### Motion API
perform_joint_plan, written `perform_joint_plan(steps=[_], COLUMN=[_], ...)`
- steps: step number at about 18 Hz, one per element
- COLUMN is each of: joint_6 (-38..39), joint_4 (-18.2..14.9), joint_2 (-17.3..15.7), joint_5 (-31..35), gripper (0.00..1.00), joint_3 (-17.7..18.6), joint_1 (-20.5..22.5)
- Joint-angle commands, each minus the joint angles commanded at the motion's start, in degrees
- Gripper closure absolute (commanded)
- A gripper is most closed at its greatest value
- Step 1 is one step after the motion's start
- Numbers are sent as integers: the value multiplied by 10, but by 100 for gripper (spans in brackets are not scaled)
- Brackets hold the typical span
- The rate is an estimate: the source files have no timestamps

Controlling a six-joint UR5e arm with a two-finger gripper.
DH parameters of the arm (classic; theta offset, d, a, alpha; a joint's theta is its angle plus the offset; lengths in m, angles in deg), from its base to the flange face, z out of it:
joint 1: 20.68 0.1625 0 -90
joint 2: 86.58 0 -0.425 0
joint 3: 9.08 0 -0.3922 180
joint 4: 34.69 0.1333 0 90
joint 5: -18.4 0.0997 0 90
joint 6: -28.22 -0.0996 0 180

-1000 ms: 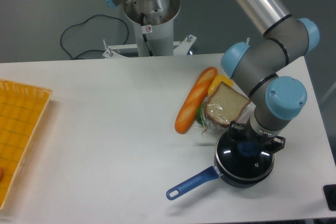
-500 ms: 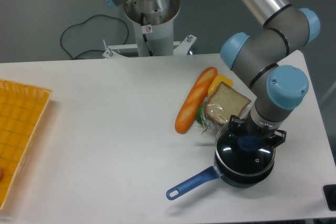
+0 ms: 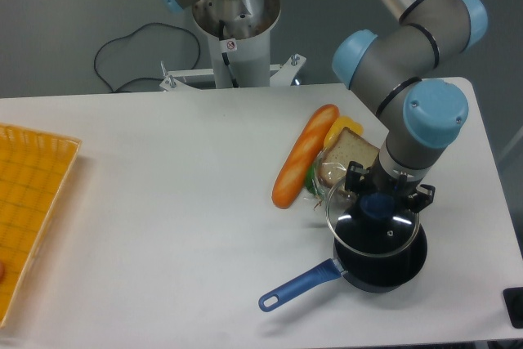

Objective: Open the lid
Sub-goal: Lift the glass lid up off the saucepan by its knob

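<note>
One lid (image 3: 373, 222), round clear glass with a metal rim and a blue centre knob, sits lifted and shifted toward the left edge of the dark saucepan (image 3: 384, 261), its left rim overhanging the pan wall and overlapping the food behind it. The gripper (image 3: 381, 200) reaches straight down onto the lid from above, its two dark fingers closed on either side of the blue knob. The saucepan stands on the white table (image 3: 180, 194) near the front right corner, its blue handle (image 3: 296, 285) pointing toward the front left. Just behind the pan lie a wrapped sandwich of sliced bread (image 3: 350, 153), a yellow item and a green item partly hidden beneath it, and a long orange baguette (image 3: 304, 165) lying diagonally beside them. The arm's grey links with light-blue joint caps (image 3: 435, 112) rise above the pan. A yellow mesh tray (image 3: 29, 202) occupies the table's left edge. The robot's base column (image 3: 235, 22) stands behind the table, with a black cable (image 3: 135, 55) looping beside it.
</note>
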Motion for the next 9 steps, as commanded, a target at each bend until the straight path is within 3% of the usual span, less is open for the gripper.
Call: perform_joint_plan(steps=[9], joint_6=[0], joint_4=[-1], joint_2=[-1], joint_5=[1], gripper=[64], joint_3=[4], joint_1=[0])
